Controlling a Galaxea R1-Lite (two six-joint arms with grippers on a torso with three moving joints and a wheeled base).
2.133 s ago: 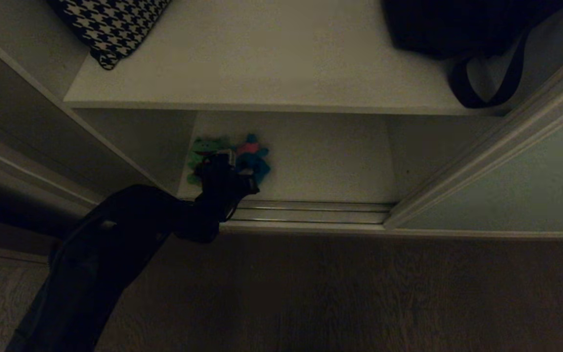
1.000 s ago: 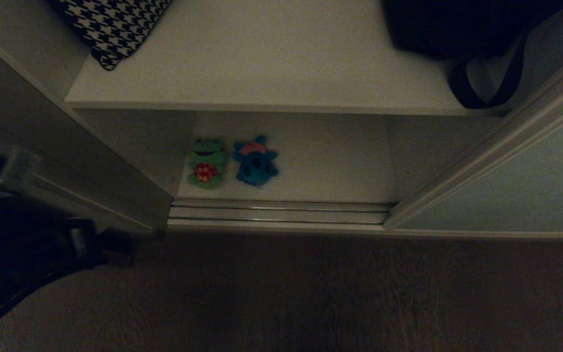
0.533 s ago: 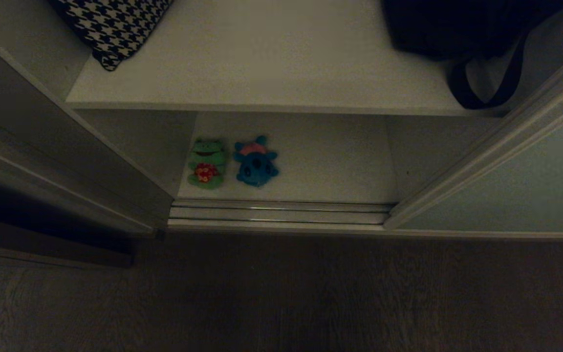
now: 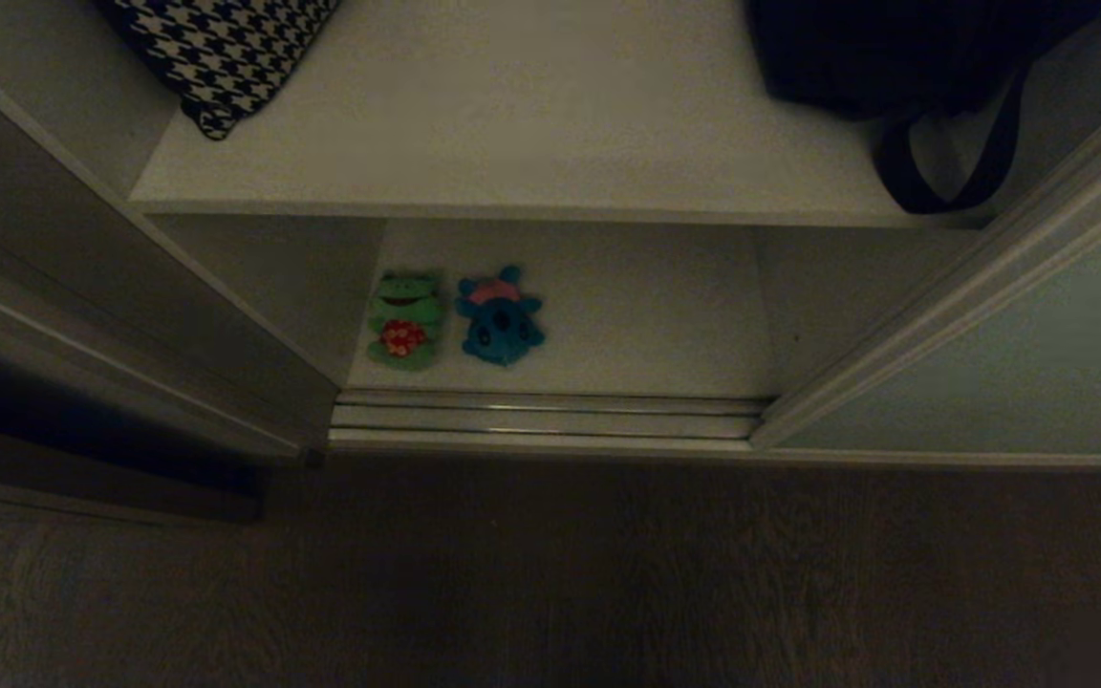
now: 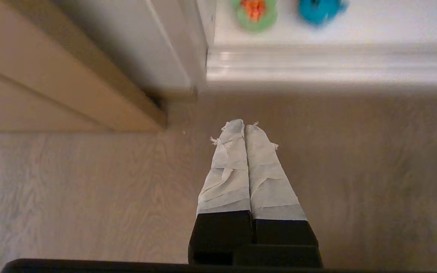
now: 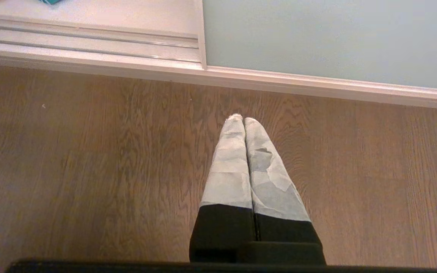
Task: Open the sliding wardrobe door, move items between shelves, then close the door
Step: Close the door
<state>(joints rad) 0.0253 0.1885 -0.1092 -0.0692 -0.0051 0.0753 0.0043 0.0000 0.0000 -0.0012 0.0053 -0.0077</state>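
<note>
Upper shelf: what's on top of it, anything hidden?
On the upper shelf: houndstooth cloth at left, black strapped bag at right. Both run past the frame; anything under or behind them is covered.

I've pulled my left gripper (image 5: 245, 127) off the frog (image 4: 404, 318) on the lower shelf (image 4: 646, 315); it's now closed over the floor (image 5: 89, 197).

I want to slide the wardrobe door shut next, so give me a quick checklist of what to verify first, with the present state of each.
1. Green frog and blue toy on lower shelf, behind the track: ok.
2. Track free of objects: ok.
3. Left claw shut, empty, over the floor: ok.
4. Right claw shut, empty: ok.
5. Sliding door at right, opening uncovered: ok.
6. Bag strap clear of the door's path: cannot tell.
</note>
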